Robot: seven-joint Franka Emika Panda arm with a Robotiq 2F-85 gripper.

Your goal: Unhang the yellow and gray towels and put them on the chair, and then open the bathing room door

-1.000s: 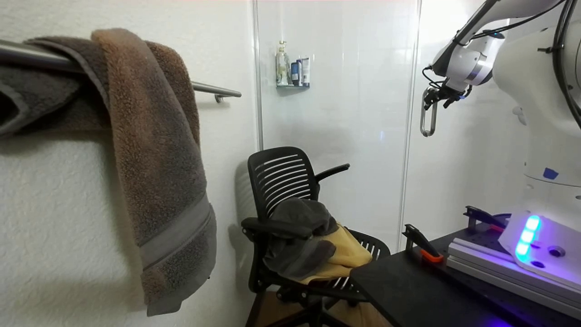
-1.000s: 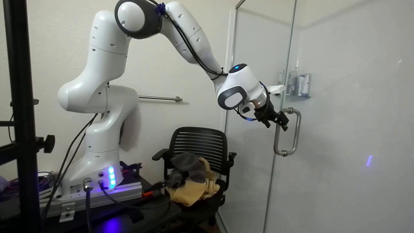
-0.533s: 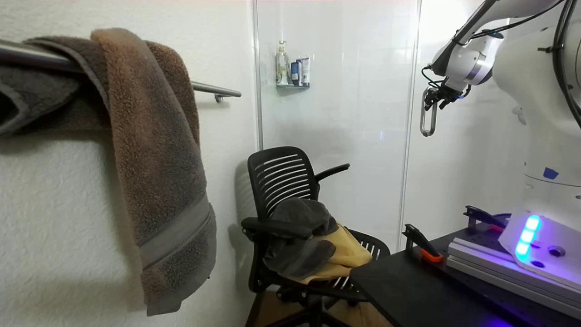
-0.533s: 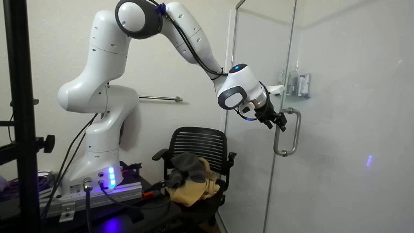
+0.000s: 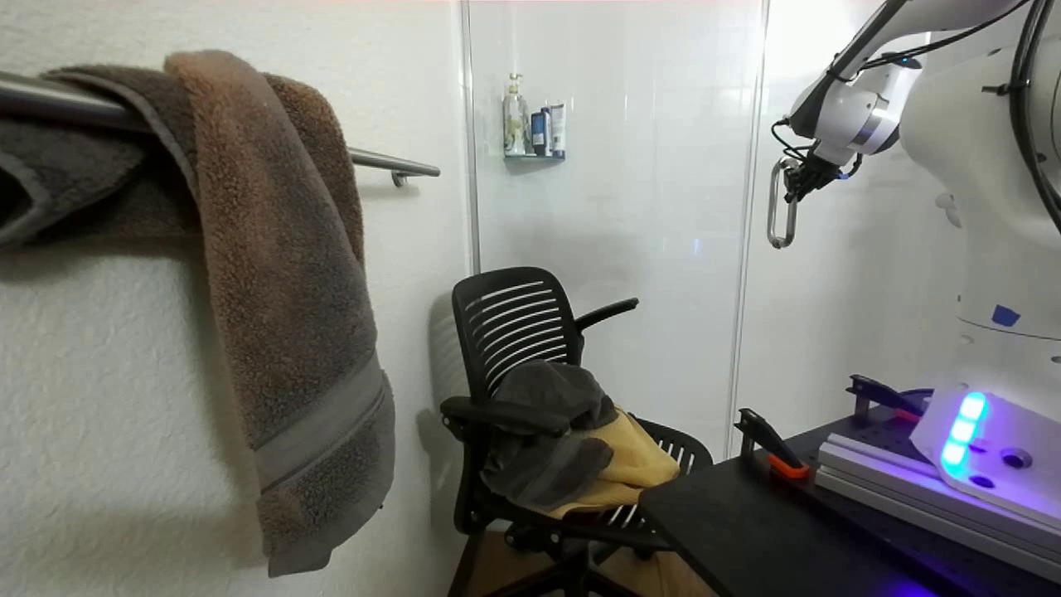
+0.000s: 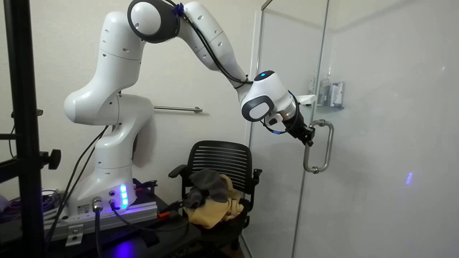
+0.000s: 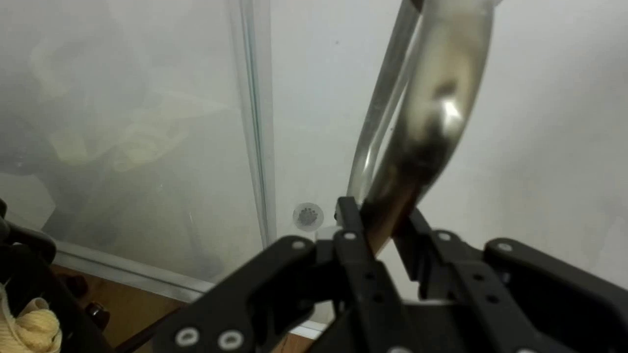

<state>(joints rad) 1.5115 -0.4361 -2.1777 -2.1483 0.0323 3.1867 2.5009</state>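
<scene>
The gray towel (image 6: 211, 184) and the yellow towel (image 6: 208, 213) lie heaped together on the seat of the black chair (image 6: 218, 152). Part of the yellow towel (image 7: 34, 326) shows at the lower left of the wrist view. The glass bathing room door (image 6: 373, 200) looks closed and carries a steel loop handle (image 6: 328, 147). At the upper part of this loop is my gripper (image 7: 382, 215), with the near bar of the handle (image 7: 441, 93) running between its fingers. Both fingers (image 7: 349, 215) appear to press against the bar. The exact contact is dark in the wrist view.
A brown-gray towel (image 5: 286, 282) hangs over a wall rail (image 5: 381, 162). Bottles (image 5: 515, 120) stand on a corner shelf behind the glass. A black table (image 5: 746, 506) with clamps (image 5: 771, 444) carries the arm's base. A black pole (image 6: 22, 118) stands upright at an exterior view's edge.
My gripper's fingers have come together from wide apart onto the handle's bar. The arm has hardly moved. Door, chair and towels stay as they were.
</scene>
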